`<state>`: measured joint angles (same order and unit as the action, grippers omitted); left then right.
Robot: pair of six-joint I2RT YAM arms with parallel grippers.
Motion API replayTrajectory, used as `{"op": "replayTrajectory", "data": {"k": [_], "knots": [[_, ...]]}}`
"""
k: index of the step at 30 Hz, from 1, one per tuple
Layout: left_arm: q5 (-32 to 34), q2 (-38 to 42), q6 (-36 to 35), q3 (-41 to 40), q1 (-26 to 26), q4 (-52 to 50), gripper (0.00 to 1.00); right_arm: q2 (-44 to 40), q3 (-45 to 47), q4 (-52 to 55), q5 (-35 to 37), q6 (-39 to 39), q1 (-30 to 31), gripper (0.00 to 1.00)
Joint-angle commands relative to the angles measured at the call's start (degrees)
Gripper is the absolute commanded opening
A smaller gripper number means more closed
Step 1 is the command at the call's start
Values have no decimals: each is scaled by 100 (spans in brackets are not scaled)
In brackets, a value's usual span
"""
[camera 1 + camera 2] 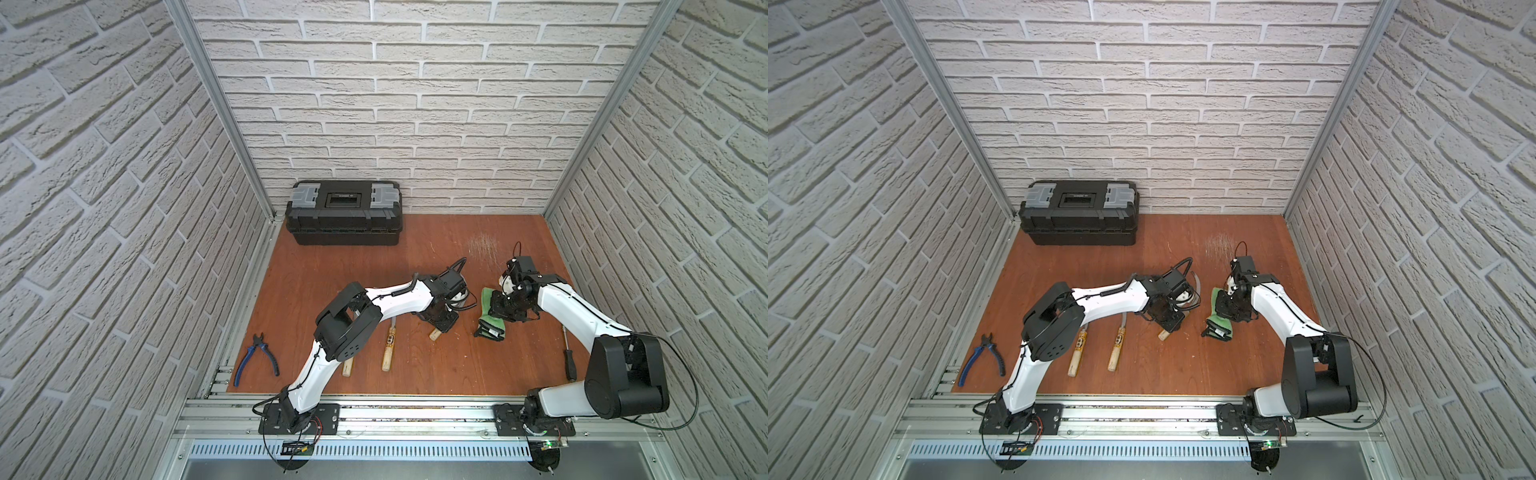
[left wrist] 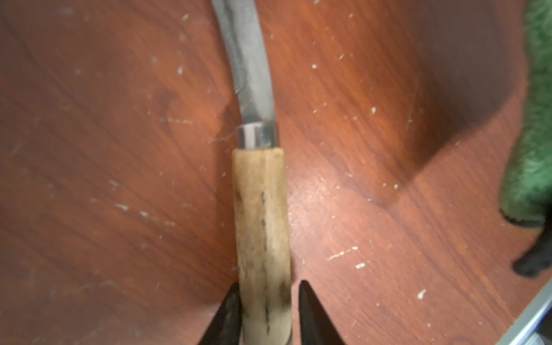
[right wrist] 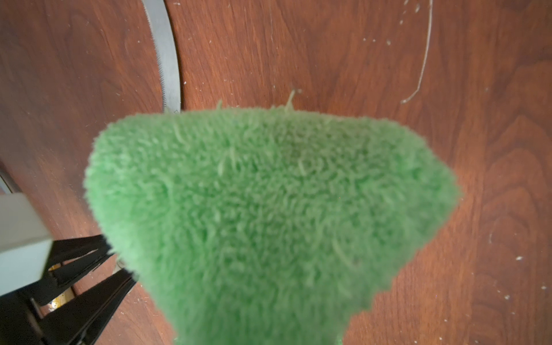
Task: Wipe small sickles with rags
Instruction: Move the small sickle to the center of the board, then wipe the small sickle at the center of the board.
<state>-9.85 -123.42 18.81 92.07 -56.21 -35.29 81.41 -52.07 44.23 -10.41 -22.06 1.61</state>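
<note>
One small sickle (image 2: pixel 261 224) lies on the brown table, its pale wooden handle between my left gripper's (image 2: pixel 268 285) fingertips. One finger touches the handle and a narrow gap shows at the other. Its grey curved blade (image 1: pixel 1198 286) arcs away from the rag. In both top views my left gripper (image 1: pixel 442 322) sits low over that handle. Two more sickles (image 1: pixel 1077 353) (image 1: pixel 1116 349) lie near the front, partly under the left arm. My right gripper (image 1: pixel 498 309) is shut on the green fluffy rag (image 3: pixel 268 209), which hides its fingers. The rag's free end is clear of the blade (image 3: pixel 165 59).
A closed black toolbox (image 1: pixel 344 212) stands against the back wall at the left. Blue-handled pliers (image 1: pixel 255 359) lie at the front left, and a dark-handled screwdriver (image 1: pixel 568 357) lies by the right arm. Brick-patterned walls enclose three sides. An aluminium rail (image 1: pixel 415 409) runs along the front.
</note>
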Motion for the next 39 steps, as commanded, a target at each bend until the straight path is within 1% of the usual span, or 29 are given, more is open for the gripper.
{"op": "replayTrajectory", "data": {"k": [1,4,8,14,20,24,27,33,39], "knots": [[13,-164,-185,-80,70,2,42,-72,-22,14,-48,-13,-29,18],[90,17,-172,-385,91,304,50,-46,-96,38,-80,-17,-29,18],[190,474,-89,-1058,109,792,54,-10,-217,84,-109,-18,-29,18],[321,1168,226,-2174,12,1770,54,26,-342,146,-242,8,-17,18],[577,1489,645,-2880,-262,2433,54,3,-474,282,-276,105,1,17],[659,1531,830,-3144,-458,2608,53,-6,-505,299,-297,114,39,17],[783,1604,845,-3199,-553,2513,51,-17,-514,284,-329,82,69,17],[856,1675,888,-3304,-567,2463,49,-72,-549,296,-341,44,155,17],[914,1588,871,-3254,-551,2341,42,-64,-584,271,-364,18,208,17]]}}
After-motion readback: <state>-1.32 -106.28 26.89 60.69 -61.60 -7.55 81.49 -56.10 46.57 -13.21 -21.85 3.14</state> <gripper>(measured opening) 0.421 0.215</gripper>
